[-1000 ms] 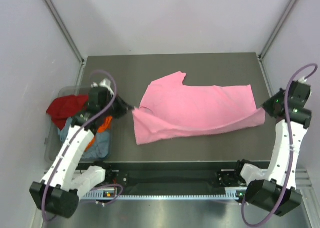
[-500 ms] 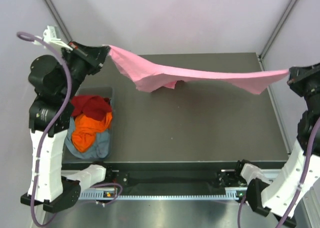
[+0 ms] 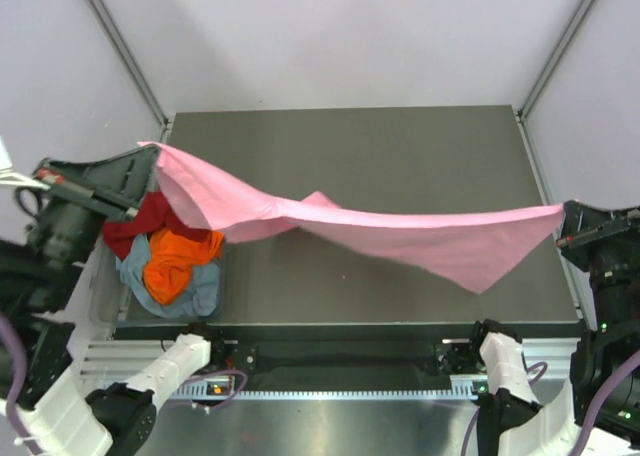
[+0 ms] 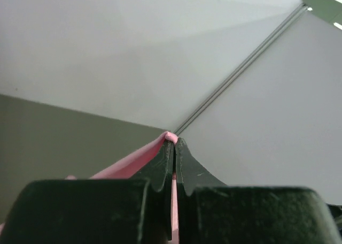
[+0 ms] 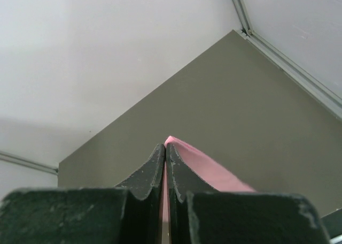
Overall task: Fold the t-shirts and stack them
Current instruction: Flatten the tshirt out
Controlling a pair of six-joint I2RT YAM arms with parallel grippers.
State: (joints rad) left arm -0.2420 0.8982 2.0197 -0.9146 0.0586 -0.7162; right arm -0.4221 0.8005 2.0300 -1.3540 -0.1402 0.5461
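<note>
The bright pink t-shirt hangs stretched in the air above the table, from far left to far right. My left gripper is shut on its left corner, and pink cloth shows pinched at the fingertips of the left gripper. My right gripper is shut on the right corner, with pink cloth running off from the right gripper. The cloth sags in the middle and a flap droops near the right end. Dark red, orange and grey-blue t-shirts lie heaped in a bin at the left.
The clear bin stands at the table's left edge, partly under the pink cloth. The dark table has white walls behind and at both sides, with metal corner rails. A rail with the arm bases runs along the near edge.
Both arms have risen with the pink t-shirt held taut between them. The shirt, lying on the table a second ago, now hangs in the air and droops at the right.
</note>
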